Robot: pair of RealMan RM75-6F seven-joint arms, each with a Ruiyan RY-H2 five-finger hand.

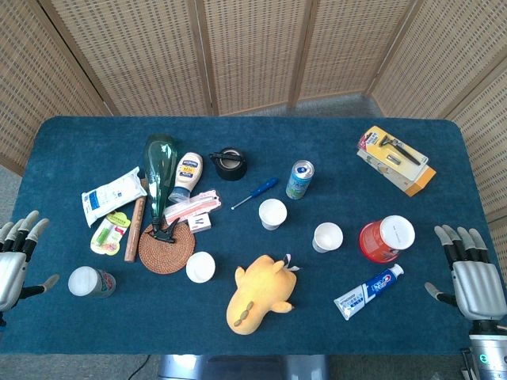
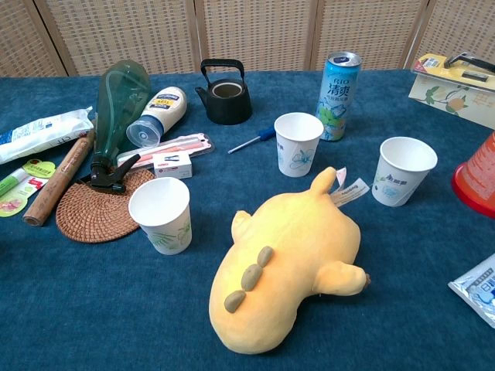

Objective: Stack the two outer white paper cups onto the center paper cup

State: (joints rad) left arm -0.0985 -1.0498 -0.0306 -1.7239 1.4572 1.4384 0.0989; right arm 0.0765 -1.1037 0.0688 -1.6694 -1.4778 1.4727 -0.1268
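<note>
With both the left hand [image 1: 16,261] and right hand [image 1: 474,279] released and empty at the desk's [image 1: 333,131] near corners, either reach could topple a light outer cup: the left cup [image 1: 200,267] sits just beside the yellow plush toy [image 1: 260,294] and the right cup [image 1: 327,237] near the red tub [image 1: 385,238], while the center cup [image 1: 272,214] could tip under stacking.

You face a table [image 1: 396,332] covered in dark blue cloth with rounded corners. Behind it and along both sides stands a folding screen [image 1: 253,47] of woven tan wicker panels in wooden frames. Lighting is even.
</note>
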